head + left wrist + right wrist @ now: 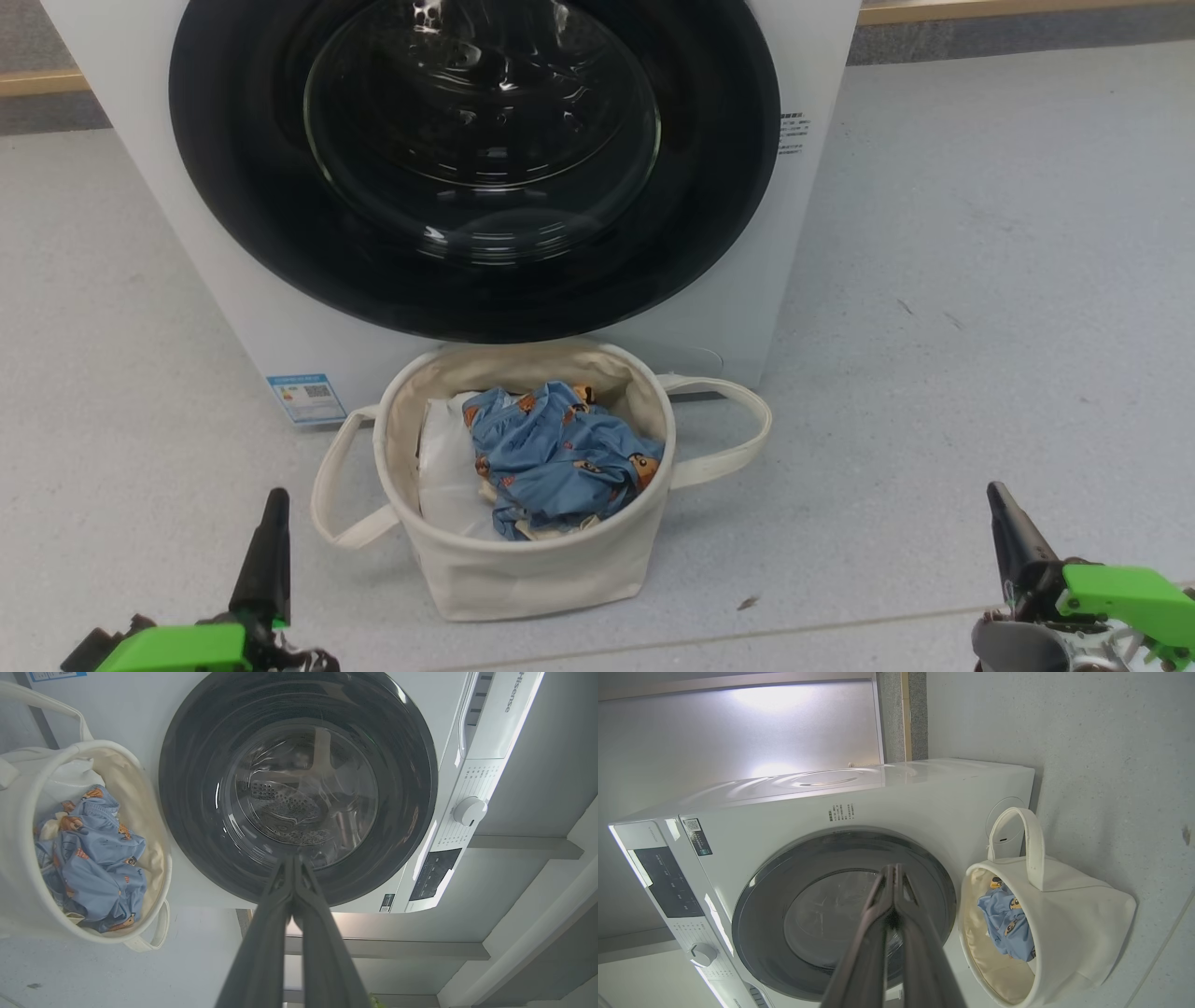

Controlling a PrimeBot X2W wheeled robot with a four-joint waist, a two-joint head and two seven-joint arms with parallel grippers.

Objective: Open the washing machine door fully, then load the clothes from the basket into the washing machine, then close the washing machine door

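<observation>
Well, the washing machine (719,308) stands on the floor, its washing machine door (476,140) shut flush. Just in front of the machine sits the basket (523,569), the clothes (560,457) crumpled inside. Farther out from the machine hang the left gripper (276,499) and right gripper (997,495), fingers pressed together, holding nothing.

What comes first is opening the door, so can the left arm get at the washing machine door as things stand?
Probably yes. The left gripper, shut, sits left of the basket, with bare floor between it and the closed washing machine door; the basket blocks only the door's lower middle.
</observation>
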